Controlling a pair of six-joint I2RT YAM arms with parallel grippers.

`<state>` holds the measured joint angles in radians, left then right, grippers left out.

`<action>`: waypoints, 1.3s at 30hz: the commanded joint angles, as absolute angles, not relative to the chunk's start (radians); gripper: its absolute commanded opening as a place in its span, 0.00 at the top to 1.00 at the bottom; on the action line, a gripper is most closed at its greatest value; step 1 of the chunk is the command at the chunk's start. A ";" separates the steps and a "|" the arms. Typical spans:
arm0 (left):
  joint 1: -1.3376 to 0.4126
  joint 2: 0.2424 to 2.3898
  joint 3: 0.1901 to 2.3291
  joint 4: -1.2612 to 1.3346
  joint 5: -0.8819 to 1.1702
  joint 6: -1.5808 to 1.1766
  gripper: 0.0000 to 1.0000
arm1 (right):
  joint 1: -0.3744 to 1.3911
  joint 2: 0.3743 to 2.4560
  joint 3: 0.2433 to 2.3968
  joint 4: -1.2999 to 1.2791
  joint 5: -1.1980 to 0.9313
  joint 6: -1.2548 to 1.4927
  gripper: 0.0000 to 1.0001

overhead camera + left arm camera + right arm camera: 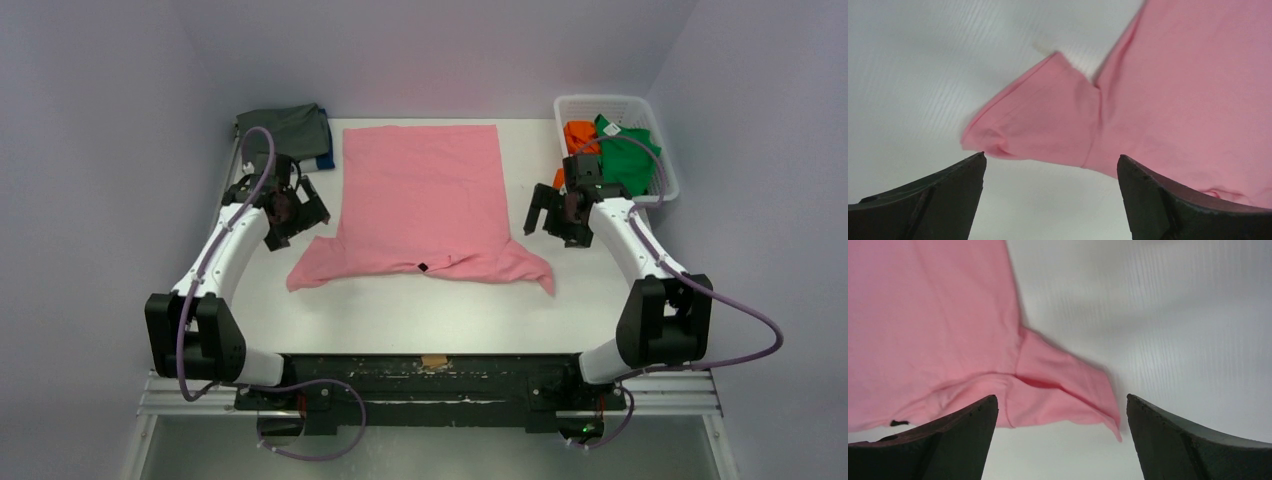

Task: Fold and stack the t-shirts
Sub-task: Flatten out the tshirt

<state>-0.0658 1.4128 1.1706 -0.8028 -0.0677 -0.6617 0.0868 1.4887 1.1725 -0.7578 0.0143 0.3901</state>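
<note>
White table (420, 310) holds the pink shirt (420, 195) flat at its middle, sleeves nearest the arm bases. Both arms reach forward, wrists tipped down: left gripper (297, 225) just off the left sleeve, right gripper (550, 228) off the right, jaws wide apart

Bare table (420, 320) around pink t-shirt (420, 195)

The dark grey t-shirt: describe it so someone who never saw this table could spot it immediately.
Find the big pink t-shirt spread flat mid-table. Beside its far left corner, beyond the left gripper, lies the dark grey t-shirt, folded. It is the only grey cloth, with a blue edge showing at its near right corner.
</note>
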 commanded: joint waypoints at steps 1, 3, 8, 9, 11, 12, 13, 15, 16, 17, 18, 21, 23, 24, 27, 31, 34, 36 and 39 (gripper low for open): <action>-0.141 1.497 1.231 -0.663 0.151 -0.661 0.00 | 0.193 1.533 1.224 -0.457 0.005 0.365 0.01; -0.190 1.572 1.263 -0.634 0.225 -0.658 0.00 | 0.233 1.613 1.239 -0.304 -0.052 0.358 0.01; -0.233 1.718 1.277 -0.601 0.407 -0.668 0.00 | 0.243 1.958 1.534 -0.299 -0.181 0.345 0.01; -0.233 1.728 1.259 -0.597 0.412 -0.672 0.00 | 0.244 2.021 1.603 -0.306 -0.198 0.339 0.01; -0.233 1.739 1.220 -0.594 0.415 -0.680 0.00 | 0.252 2.132 1.731 -0.326 -0.224 0.335 0.01; -0.233 1.742 1.201 -0.592 0.418 -0.684 0.00 | 0.257 2.182 1.796 -0.341 -0.228 0.333 0.01; -0.233 1.743 1.180 -0.583 0.424 -0.689 0.00 | 0.261 2.227 1.855 -0.360 -0.228 0.332 0.01; -0.232 1.751 1.140 -0.563 0.430 -0.697 0.00 | 0.271 2.288 1.933 -0.392 -0.228 0.325 0.01; -0.233 1.763 1.128 -0.547 0.421 -0.701 0.00 | 0.272 2.302 1.943 -0.398 -0.227 0.323 0.01; -0.230 1.785 1.125 -0.539 0.414 -0.702 0.00 | 0.272 2.304 1.933 -0.399 -0.225 0.320 0.01; -0.221 1.816 1.138 -0.542 0.404 -0.704 0.00 | 0.273 2.296 1.895 -0.394 -0.218 0.320 0.01; -0.180 1.929 1.235 -0.549 0.422 -0.731 0.00 | 0.273 2.236 1.757 -0.372 -0.210 0.319 0.01; -0.171 1.987 1.318 -0.542 0.415 -0.756 0.00 | 0.274 2.181 1.642 -0.373 -0.235 0.294 0.01; -0.176 2.017 1.373 -0.540 0.391 -0.767 0.00 | 0.275 2.141 1.576 -0.371 -0.239 0.289 0.01; -0.184 2.131 1.551 -0.562 0.384 -0.784 0.00 | 0.296 1.998 1.351 -0.344 -0.250 0.269 0.01; -0.203 2.322 1.842 -0.622 0.465 -0.810 0.00 | 0.386 1.859 1.192 -0.478 -0.296 0.180 0.01; -0.243 2.456 2.074 -0.622 0.500 -0.826 0.00 | 0.511 1.875 1.179 -0.598 -0.340 0.089 0.01; -0.273 2.564 2.263 -0.601 0.519 -0.837 0.00 | 0.579 1.915 1.216 -0.628 -0.388 0.035 0.03; -0.296 2.711 2.466 -0.400 0.614 -0.956 0.00 | 0.622 1.970 1.365 -0.663 -0.467 -0.086 0.01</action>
